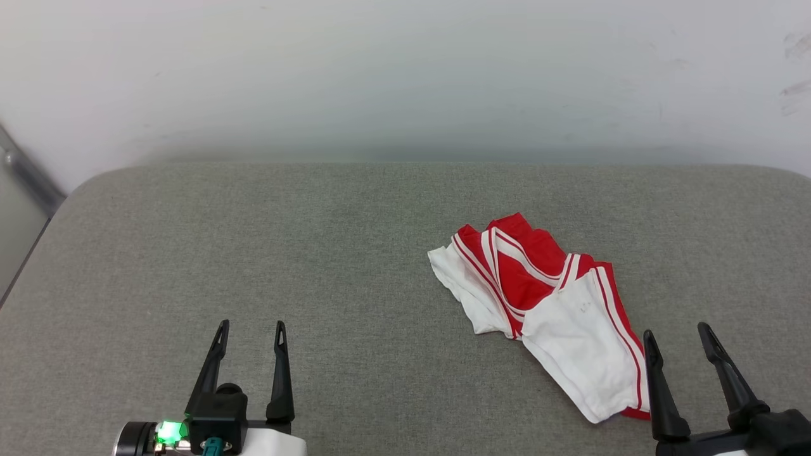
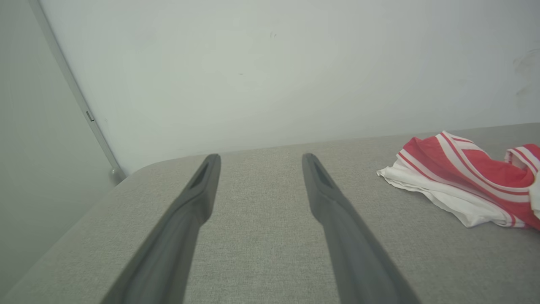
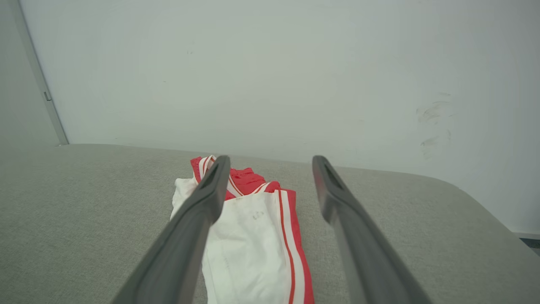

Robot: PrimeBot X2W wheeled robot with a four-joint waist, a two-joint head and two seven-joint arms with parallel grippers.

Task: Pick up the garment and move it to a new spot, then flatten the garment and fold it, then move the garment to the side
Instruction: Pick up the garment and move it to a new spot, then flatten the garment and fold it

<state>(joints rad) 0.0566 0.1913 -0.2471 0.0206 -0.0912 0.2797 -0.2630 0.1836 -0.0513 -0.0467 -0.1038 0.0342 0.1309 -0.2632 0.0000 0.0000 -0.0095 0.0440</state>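
Two dark long-fingered tools spread and empty at the lower corners, right tool (image 1: 675, 329) just beside the white lower-right end of the crumpled red-and-white jersey garment (image 1: 545, 304) stretched diagonally right of centre on the grey fabric surface (image 1: 253, 253), left tool (image 1: 251, 323) well apart.

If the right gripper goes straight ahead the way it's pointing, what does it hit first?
The right gripper would stay well above the shirt. It passes over bare grey table to the wall.
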